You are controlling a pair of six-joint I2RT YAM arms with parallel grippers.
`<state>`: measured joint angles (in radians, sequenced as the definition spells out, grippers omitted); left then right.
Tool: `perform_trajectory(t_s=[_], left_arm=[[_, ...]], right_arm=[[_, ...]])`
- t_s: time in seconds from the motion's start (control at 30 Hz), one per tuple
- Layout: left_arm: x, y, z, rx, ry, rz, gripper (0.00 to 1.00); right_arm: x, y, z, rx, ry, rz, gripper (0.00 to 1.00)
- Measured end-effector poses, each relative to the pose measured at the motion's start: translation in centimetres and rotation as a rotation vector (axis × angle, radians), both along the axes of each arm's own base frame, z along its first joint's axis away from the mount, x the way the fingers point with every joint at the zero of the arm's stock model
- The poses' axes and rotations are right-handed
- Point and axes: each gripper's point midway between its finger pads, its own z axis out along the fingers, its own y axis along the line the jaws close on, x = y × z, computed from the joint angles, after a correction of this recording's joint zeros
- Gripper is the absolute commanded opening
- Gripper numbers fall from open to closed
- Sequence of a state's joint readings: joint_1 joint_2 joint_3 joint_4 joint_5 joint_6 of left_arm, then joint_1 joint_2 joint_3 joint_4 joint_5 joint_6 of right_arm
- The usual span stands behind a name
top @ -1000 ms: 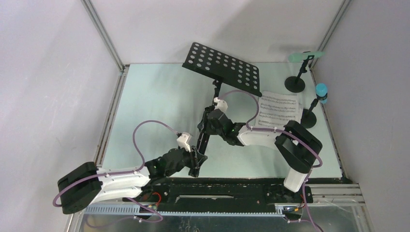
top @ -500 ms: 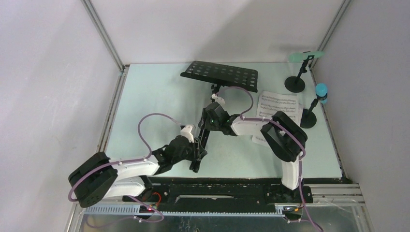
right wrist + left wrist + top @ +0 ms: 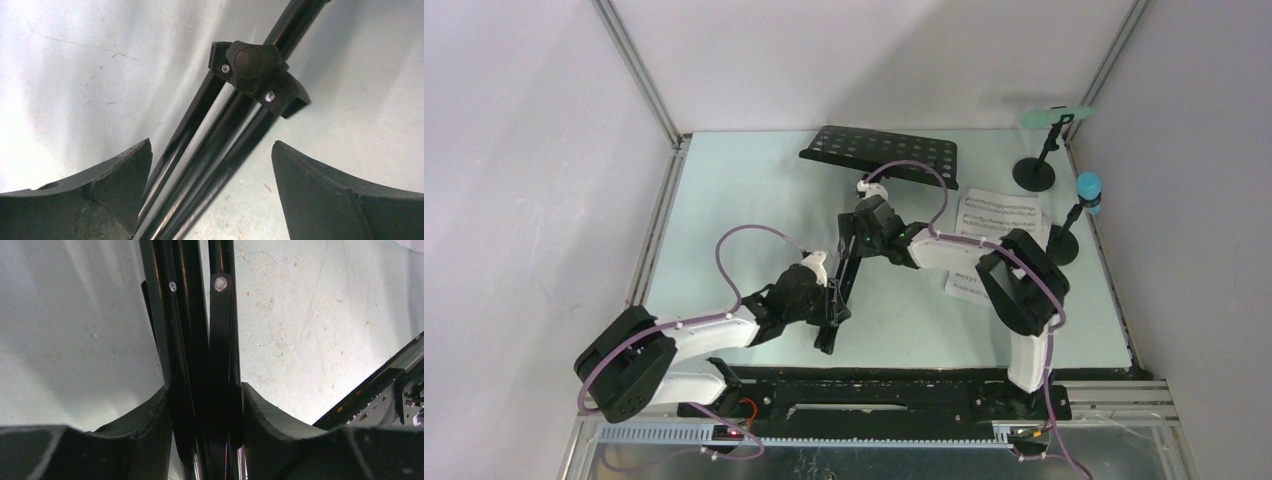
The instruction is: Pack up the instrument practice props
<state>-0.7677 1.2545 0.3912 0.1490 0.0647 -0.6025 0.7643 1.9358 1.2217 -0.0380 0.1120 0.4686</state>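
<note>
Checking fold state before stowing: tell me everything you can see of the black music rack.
The black music rack looks like matt metal: a perforated desk on a thin shaft, with tripod legs folded tight together below a knob collar. It is tipped over along the table, desk near flat toward the far edge, feet toward the arm bases. The left gripper is shut on the folded legs. The right gripper straddles them, open, just below the collar.
</note>
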Motion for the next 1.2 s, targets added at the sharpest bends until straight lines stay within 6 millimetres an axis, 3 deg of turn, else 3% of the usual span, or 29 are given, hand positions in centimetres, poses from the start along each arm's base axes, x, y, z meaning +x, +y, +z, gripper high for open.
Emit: perform_trajectory(t_s=[0.1, 0.3, 0.43, 0.67, 0.87, 1.03, 1.2], left_arm=[[0.0, 0.0, 0.0, 0.000, 0.000, 0.001, 0.38], [0.0, 0.9, -0.1, 0.042, -0.017, -0.007, 0.69], [1.0, 2.9, 0.8, 0.104, -0.087, 0.038, 0.98], [3.1, 5.5, 7.0, 0.084, -0.270, 0.173, 1.00], [3.6, 7.8, 12.3, 0.058, -0.372, 0.293, 1.00], [2.7, 9.8, 15.5, 0.025, -0.421, 0.355, 1.00], [0.9, 10.6, 19.5, -0.073, -0.475, 0.346, 1.00]], right_arm=[[-0.6, -0.9, 2.6, -0.006, -0.057, 0.017, 0.98], [-4.4, -2.8, 8.5, -0.007, -0.148, 0.040, 1.00], [-7.1, -4.2, 10.7, -0.056, -0.162, 0.038, 1.00], [-10.8, -8.7, 11.1, -0.168, -0.113, -0.017, 1.00], [-13.2, -12.0, 10.9, -0.193, -0.063, -0.062, 1.00], [-14.3, -14.2, 12.7, -0.150, -0.105, -0.106, 1.00], [-14.4, -17.5, 16.8, -0.059, -0.217, -0.186, 1.00]])
